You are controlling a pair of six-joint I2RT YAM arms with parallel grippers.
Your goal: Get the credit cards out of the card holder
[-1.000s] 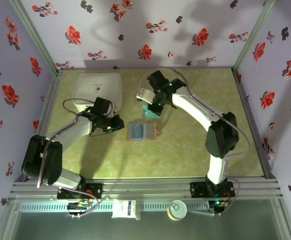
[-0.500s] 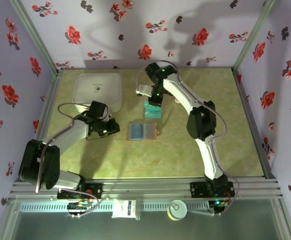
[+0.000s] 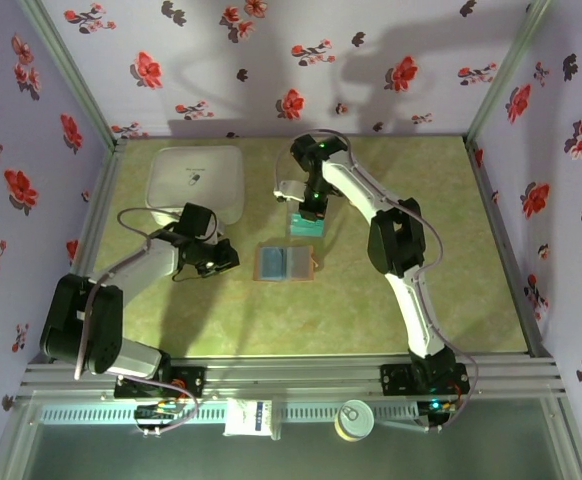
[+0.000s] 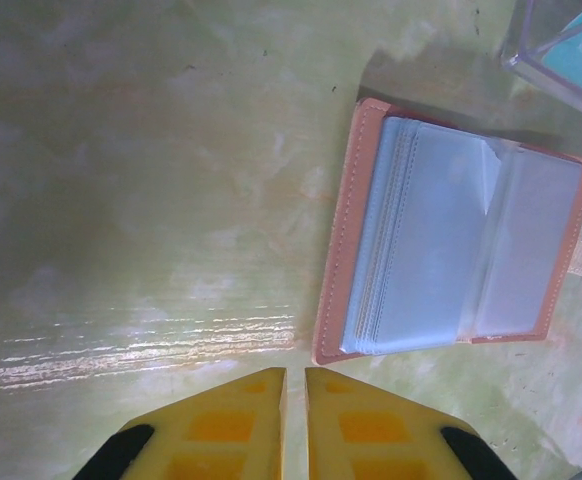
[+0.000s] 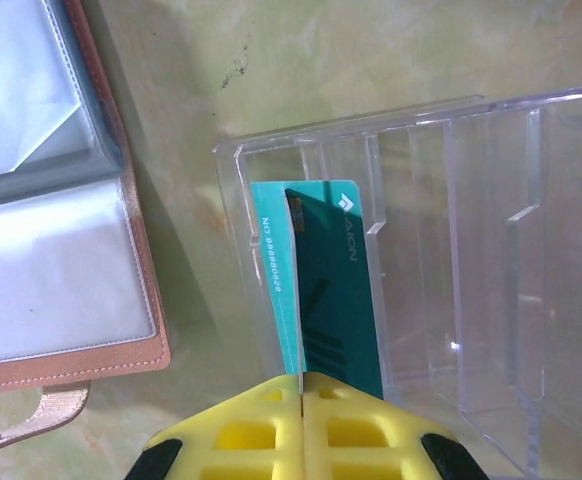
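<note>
Right wrist view shows the right gripper (image 5: 299, 392) clamped on a teal card (image 5: 316, 290) inside the clear tray (image 5: 471, 230). The open card holder (image 3: 285, 262) lies mid-table just beside it. The left gripper (image 4: 294, 385), fingers together, hovers near the holder's edge.

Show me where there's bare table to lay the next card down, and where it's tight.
Free: the right half of the table, bordered by the right arm and the right wall, and the near strip between the card holder and the arm bases. Crowded: the band from the white container past the left gripper to the clear tray, where the right gripper pinches a teal card.
</note>
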